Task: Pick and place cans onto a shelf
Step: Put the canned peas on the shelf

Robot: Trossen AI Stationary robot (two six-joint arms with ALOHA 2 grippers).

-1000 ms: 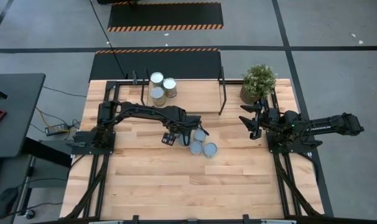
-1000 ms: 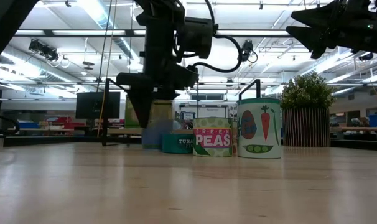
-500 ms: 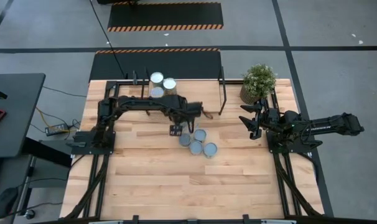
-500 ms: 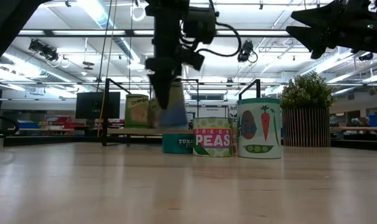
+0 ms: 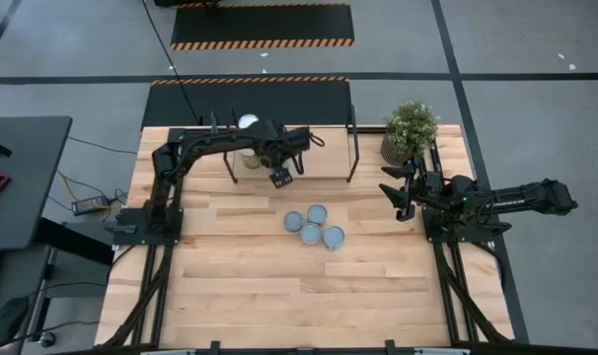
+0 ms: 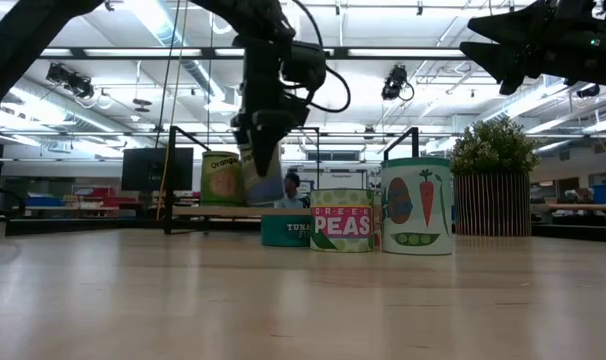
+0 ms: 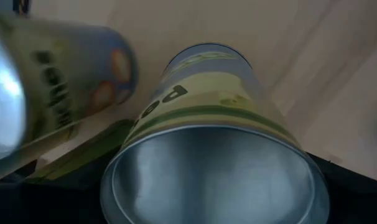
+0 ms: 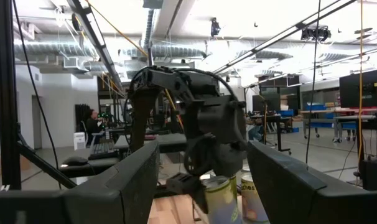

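My left gripper (image 5: 279, 176) is over the light-wood shelf (image 5: 319, 148) at the table's far edge, shut on a can with a tan and green label (image 7: 207, 118). In the low view the can (image 6: 266, 183) hangs just above the shelf board (image 6: 208, 211). One silver-topped can (image 5: 248, 123) shows on the shelf, and an orange-labelled can (image 6: 221, 178) stands there in the low view. Several cans (image 5: 311, 227) stand on their bases mid-table. My right gripper (image 5: 400, 192) is open and empty at the table's right side. My left gripper holds the can by its side wall, just below the top rim (image 7: 139, 155), with one dark finger (image 7: 58, 193) on each side. The fingers come from above and point down along the can. The can hangs upright, clear of table and shelf board.
A potted green plant (image 5: 411, 128) stands at the far right corner. Black shelf posts (image 5: 353, 148) rise beside the left gripper. In the low view the tuna can (image 6: 283, 229), peas can (image 6: 341, 228) and carrot can (image 6: 417, 205) stand in a group.
My left gripper has carried the can from beside the group of cans mid-table up and toward the far edge, and now holds it over the shelf. The can has stayed upright in the hold. The cans on the table have not moved.
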